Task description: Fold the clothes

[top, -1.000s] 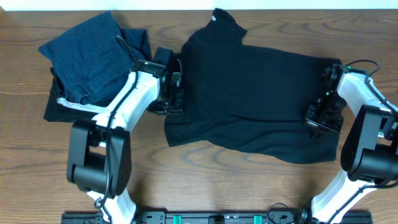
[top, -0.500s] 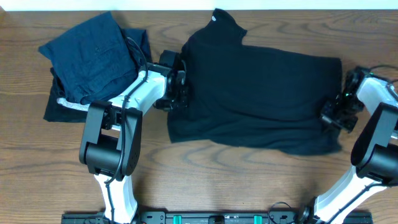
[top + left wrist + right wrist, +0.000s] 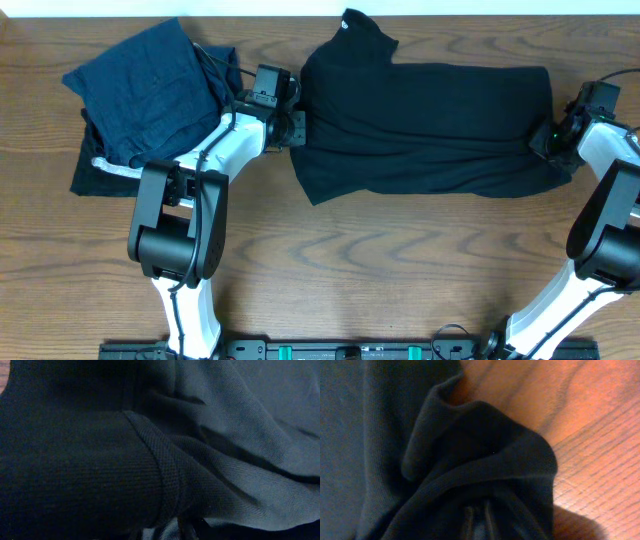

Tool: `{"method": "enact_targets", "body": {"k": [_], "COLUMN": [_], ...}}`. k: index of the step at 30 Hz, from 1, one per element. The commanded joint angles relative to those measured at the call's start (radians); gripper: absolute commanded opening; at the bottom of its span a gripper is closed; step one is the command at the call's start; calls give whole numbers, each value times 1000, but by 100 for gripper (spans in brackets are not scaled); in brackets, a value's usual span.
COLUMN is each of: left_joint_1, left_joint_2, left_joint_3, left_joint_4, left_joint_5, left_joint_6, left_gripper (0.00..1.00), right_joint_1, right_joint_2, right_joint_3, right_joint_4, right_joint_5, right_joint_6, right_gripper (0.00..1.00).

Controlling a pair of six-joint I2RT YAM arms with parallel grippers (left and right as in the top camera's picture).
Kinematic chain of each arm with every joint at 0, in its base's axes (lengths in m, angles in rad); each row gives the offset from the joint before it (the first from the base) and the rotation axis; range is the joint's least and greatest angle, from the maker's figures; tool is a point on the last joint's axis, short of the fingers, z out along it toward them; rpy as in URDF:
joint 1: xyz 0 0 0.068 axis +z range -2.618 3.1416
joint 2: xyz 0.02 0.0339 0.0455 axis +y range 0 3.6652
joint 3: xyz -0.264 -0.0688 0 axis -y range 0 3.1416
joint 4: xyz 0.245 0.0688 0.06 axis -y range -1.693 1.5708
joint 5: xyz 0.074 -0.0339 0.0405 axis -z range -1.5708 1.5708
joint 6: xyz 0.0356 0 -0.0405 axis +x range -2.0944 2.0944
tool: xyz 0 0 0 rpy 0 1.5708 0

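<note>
- black top (image 3: 430,125): spread in a wide band across the far half of the table (image 3: 400,270); collar (image 3: 358,28) pointing to 9 o'clock; near edge uneven.
- handling, as a judgement: soft, light and limp; it drapes and bunches rather than holding a crease; best taken by pinching a hem or side edge near a corner, both ends together, so the span lifts evenly.
- left pincer (image 3: 292,128): at the top's 9 o'clock edge, touching it; in the wrist view folds gather to a point between the fingers, which are part open.
- right pincer (image 3: 548,142): at the top's 3 o'clock edge; cloth heaps over the fingers, so whether they are apart or together cannot be told.
- navy garments (image 3: 150,90): stacked at 9 o'clock of the left pincer, apart from the top.
</note>
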Motion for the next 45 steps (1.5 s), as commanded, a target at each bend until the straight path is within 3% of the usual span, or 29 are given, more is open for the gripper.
{"method": "enact_targets", "body": {"k": [1,6,8,12,15,18,25,32,45], "left_joint_1": [5,5,4,-16,-46,-89,-158,-160,-192], "left_joint_2": [-21,-175,-236,-279,-263,-236,-178,-153,-150], "left_joint_3": [55,80,79,78,42,-26,-98,-98,-166], "left_joint_4": [-46,-210,-300,-506,-586,-567,-521,-403,-311], "left_joint_5": [-11,-11,-10,-7,-7,-6,-8,-7,-8], "left_joint_6": [-8,-8,-9,-9,7,10,-77,-101,-268], "left_gripper": [31,44,52,55,64,70,70,70,70], "right_joint_1": [-13,-13,-13,-13,-12,-10,-10,-10,-10], "right_joint_2": [106,105,105,106,106,106,106,106,106], "right_joint_3": [-46,-21,-18,-18,-18,-18,-18,-18,-18], "right_joint_4": [-23,-54,-70,-81,-83,-85,-86,-86,-87], "right_joint_5": [-19,-62,-77,-81,-95,-99,-99,-117,-117], "right_joint_6": [-13,-13,-13,-13,-13,-13,-13,-13,-13], "right_gripper": [26,46,49,53,55,56,57,57,57]}}
